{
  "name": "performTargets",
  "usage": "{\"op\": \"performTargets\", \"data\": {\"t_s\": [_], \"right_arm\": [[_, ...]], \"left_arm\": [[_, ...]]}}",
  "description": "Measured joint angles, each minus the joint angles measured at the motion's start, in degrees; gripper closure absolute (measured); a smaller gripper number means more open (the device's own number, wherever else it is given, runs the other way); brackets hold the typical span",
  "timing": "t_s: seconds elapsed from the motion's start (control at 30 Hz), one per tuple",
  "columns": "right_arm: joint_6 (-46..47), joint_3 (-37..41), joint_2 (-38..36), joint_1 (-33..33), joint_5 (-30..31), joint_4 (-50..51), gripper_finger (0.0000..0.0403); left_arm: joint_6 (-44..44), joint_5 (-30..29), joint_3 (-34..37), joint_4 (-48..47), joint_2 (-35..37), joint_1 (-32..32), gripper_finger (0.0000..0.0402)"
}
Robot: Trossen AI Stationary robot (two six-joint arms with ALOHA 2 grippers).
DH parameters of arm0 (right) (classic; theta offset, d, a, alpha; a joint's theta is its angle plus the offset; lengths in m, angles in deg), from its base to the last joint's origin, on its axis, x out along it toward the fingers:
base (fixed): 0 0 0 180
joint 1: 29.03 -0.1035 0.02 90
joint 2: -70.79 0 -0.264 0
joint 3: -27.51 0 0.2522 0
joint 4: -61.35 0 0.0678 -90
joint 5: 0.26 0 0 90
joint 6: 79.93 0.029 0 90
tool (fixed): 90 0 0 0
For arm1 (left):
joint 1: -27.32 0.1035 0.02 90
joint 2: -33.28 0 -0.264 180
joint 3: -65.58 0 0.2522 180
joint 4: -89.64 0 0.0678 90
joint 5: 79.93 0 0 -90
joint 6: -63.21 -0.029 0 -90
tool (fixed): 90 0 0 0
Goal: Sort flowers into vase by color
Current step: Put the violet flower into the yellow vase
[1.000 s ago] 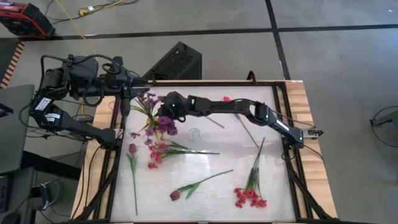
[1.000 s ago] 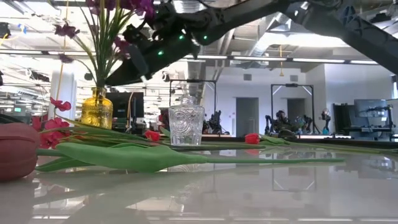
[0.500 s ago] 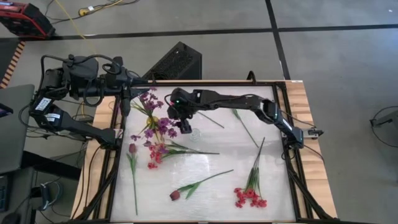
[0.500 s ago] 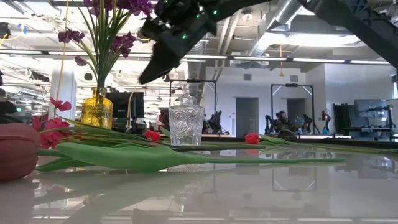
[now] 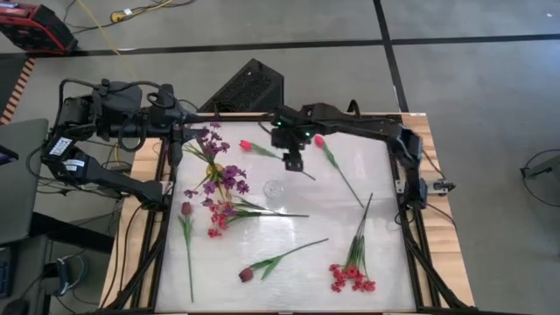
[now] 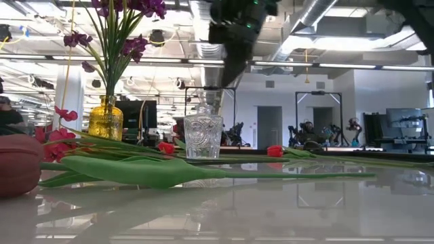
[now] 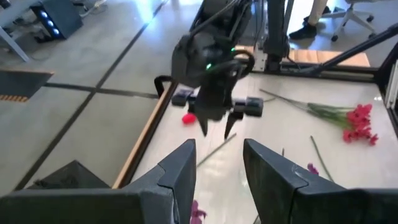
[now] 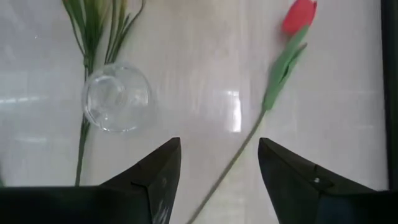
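Observation:
A yellow vase (image 6: 105, 118) at the far left holds purple flower sprays (image 5: 229, 178). A clear glass vase (image 5: 274, 187) stands mid-table. Two red tulips (image 5: 246, 145) (image 5: 318, 140) lie at the far side. A red-pink spray (image 5: 219, 214) and a dark tulip (image 5: 186, 208) lie at the left. Another dark tulip (image 5: 246, 274) and a red-pink spray (image 5: 350, 276) lie near the front. My right gripper (image 5: 293, 161) hangs open above the first tulip's stem (image 8: 233, 158), just beyond the glass vase (image 8: 117, 99). My left gripper (image 7: 219, 171) waits open, raised at the far left.
The table has a raised black frame (image 5: 401, 175) along its sides. The flower stems lie spread over the left, middle and right of the white top. A dark box (image 5: 249, 86) sits on the floor beyond the far edge.
My right gripper has drawn away from the purple sprays in the yellow vase, going toward the table's right and up, and has tipped to point more steeply down. It stays open. The red tulip that the arm covered now shows.

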Motion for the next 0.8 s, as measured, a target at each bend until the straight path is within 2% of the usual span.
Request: {"op": "performTargets", "data": {"t_s": [0.1,0.17,0.3,0.37,0.5,0.67,0.8], "right_arm": [[1.48,12.17,-5.65,-1.35,-0.01,-10.19,0.0182],[3.60,21.35,-9.68,-2.85,-0.78,-22.65,0.0198],[8.09,36.99,-13.97,-6.40,-10.83,-52.15,0.0230],[8.92,41.11,-13.76,-9.13,-11.98,-63.05,0.0244],[4.42,41.24,-9.43,-15.20,-9.11,-76.76,0.0291],[-2.86,37.11,0.37,-20.37,-6.33,-90.76,0.0382],[-6.42,31.81,5.18,-21.18,-4.39,-98.24,0.0381]], "left_arm": [[0.00,0.00,0.00,-1.68,0.00,0.00,0.0278],[-0.10,-0.06,0.00,-2.60,0.00,0.00,0.0278],[-1.54,-0.11,0.00,-3.31,0.00,0.00,0.0278],[-2.16,-0.15,0.00,-3.18,0.00,0.00,0.0278],[-2.99,-0.63,0.00,-2.95,-0.01,-0.02,0.0278],[-1.79,-3.41,0.00,-2.74,-0.02,0.00,0.0278],[0.29,-3.67,0.00,-2.77,-0.02,0.00,0.0278]]}}
